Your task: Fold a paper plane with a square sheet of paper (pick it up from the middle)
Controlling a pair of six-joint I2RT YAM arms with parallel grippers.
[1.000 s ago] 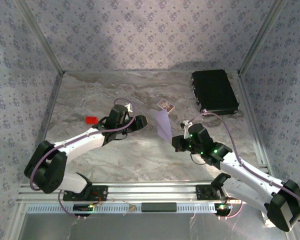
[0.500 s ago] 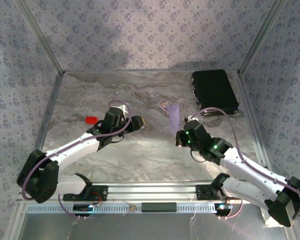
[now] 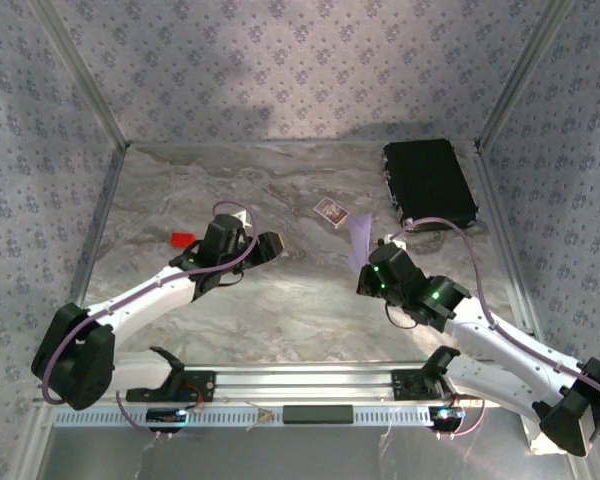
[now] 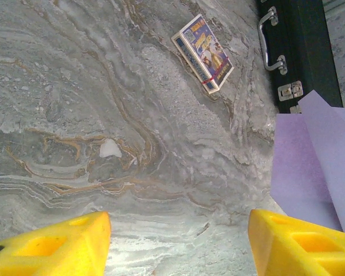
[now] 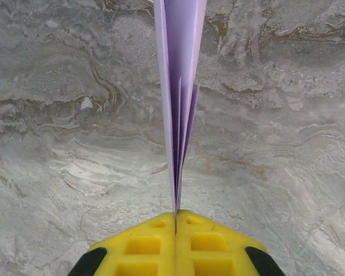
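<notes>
The table's (image 3: pixel 290 310) near middle lies open; small card (image 3: pixel 330 211), black case (image 3: pixel 429 182) and red block (image 3: pixel 183 239) stand farther back

Grey marbled table (image 3: pixel 280 310) enclosed by floral-patterned walls (image 3: pixel 280 70), unevenly lit.

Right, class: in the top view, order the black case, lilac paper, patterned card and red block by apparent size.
1. black case.
2. lilac paper, raised nearer the camera, so unsure.
3. patterned card and red block look alike.

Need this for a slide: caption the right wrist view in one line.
Right gripper shut on the folded lilac paper plane, held edge-on over the marbled table.
</notes>
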